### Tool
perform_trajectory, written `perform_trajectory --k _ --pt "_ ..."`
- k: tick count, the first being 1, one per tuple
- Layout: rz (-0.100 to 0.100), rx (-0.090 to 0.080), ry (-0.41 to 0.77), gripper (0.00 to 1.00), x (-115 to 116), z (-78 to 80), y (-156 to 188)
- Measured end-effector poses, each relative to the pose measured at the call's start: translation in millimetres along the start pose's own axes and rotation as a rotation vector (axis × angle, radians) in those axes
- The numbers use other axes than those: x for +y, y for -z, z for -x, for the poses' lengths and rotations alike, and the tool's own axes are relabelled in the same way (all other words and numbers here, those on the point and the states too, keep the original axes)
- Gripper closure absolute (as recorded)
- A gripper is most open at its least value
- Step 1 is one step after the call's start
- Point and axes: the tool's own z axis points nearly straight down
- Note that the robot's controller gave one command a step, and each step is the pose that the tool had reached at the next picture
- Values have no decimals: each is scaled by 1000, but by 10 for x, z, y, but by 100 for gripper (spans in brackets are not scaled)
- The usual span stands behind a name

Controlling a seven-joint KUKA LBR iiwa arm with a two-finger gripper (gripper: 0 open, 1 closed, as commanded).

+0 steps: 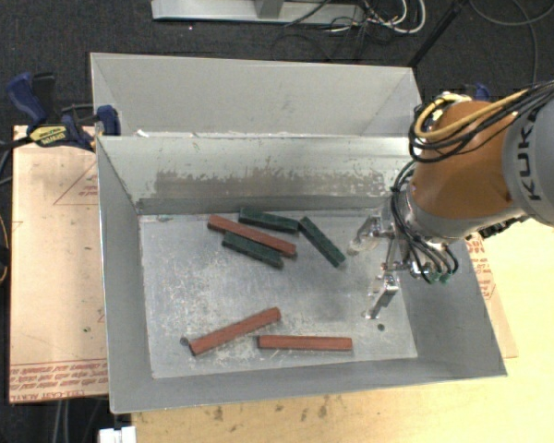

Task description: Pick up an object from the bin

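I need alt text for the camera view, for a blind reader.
The robot's open gripper hangs over bare floor at the right inside a grey bin. Red-brown sticks and dark green sticks lie scattered beside it.

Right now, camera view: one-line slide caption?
Gripper at the bin's right side, beside a dark green stick; other red-brown and green sticks lie scattered.

Matt grey metal bin, dull sticks, sheeny arm cover.
Bin [120, 247]: sheet metal, matt grey; walls smooth, floor scuffed & scratched, w/ a rough worn band along the foot of the back wall. Red sticks [234, 330] & green sticks [269, 221]: smooth, matt, no shine; material can't tell. Gripper [380, 275]: bare metal, bright glints. Orange cover [457, 169]: smooth, slight sheen, looks plastic. Cables [434, 118] on it: smooth-coated.
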Motion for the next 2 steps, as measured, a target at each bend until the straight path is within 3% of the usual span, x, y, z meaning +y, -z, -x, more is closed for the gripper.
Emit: perform_trajectory --k 1,2 --pt "-1 -8 2 0 2 19 38" --pt "-1 -10 87 0 347 -285 -525"
